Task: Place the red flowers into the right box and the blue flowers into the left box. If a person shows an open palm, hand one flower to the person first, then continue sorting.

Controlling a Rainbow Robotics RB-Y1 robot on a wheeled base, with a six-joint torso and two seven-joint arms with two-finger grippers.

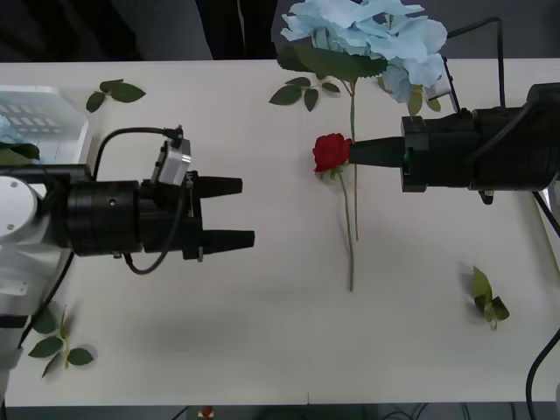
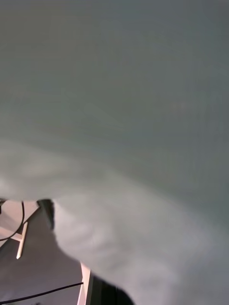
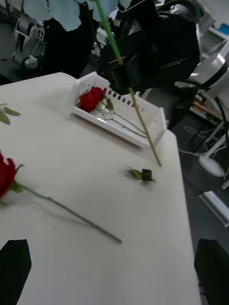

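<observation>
Sorting partly done, judging by the layout. Inside the shallow white rectangular tray, the right box, at the table edge beyond the right arm: one deep-red rose already stowed, thin stems trailing along the tray floor. On the white table, between the two arms: another small red rose on a long green stem, lying flat and not yet sorted. Held above that rose: a wide, fluffy pale sky-blue hydrangea, thin stem pinched in the closed black right gripper, lower stem end hanging over the table beside the rose's stem. Across from the lying rose: black left gripper, jaws fully open, holding nothing. Behind the left arm: translucent white ribbed bin, the left box, probably the hydrangea's destination.
</observation>
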